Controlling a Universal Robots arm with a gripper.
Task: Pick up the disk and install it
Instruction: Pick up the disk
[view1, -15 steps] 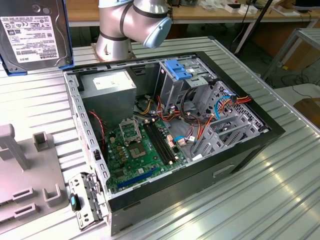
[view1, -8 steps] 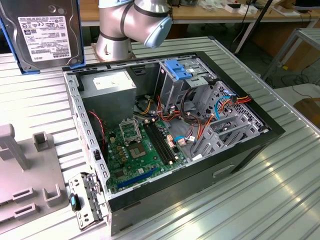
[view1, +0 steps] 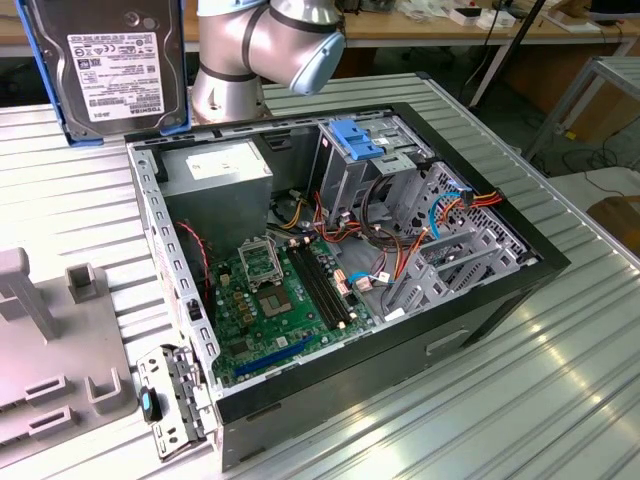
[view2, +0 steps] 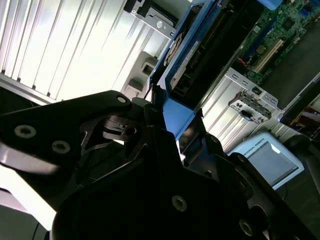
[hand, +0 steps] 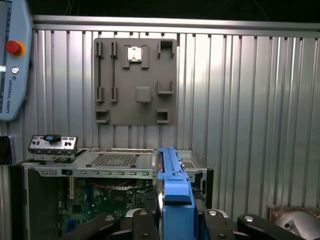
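Table (view1: 560, 400): ribbed metal surface carrying everything in the scene.
Computer case (view1: 470, 335): black tower lying on its side on the table, side panel off, interior exposed.
Robot arm (view1: 260, 45): silver and pale blue joint standing behind the case, at its back edge.
Fixture plate (view1: 60, 360): grey plate with raised holders, flat on the table towards the exterior view's left of the case. It also appears beyond the case in the first wrist view.
Motherboard (view1: 285, 300): green board on the case floor, with coloured cables running across it.
Power supply (view1: 215, 185): grey box in the back corner of the case, on the exterior view's left.
Drive cage (view1: 345, 175): grey metal cage inside the case, beside the power supply, with a blue latch (view1: 362, 140) on top.
Disk (view1: 110, 60): held upright at the exterior view's upper left, label side to the camera, blue carrier frame around it. It sits outside the case and well apart from the drive cage. In the first wrist view it is seen edge-on (hand: 175, 185) with the open case behind it.
Gripper (hand: 176, 222): black fingers (hand: 141, 220) pressed against both sides of the blue frame, clamped on the disk.
Bracket (view1: 170, 405): small metal piece with a blue tab, on the table at the case's near corner.
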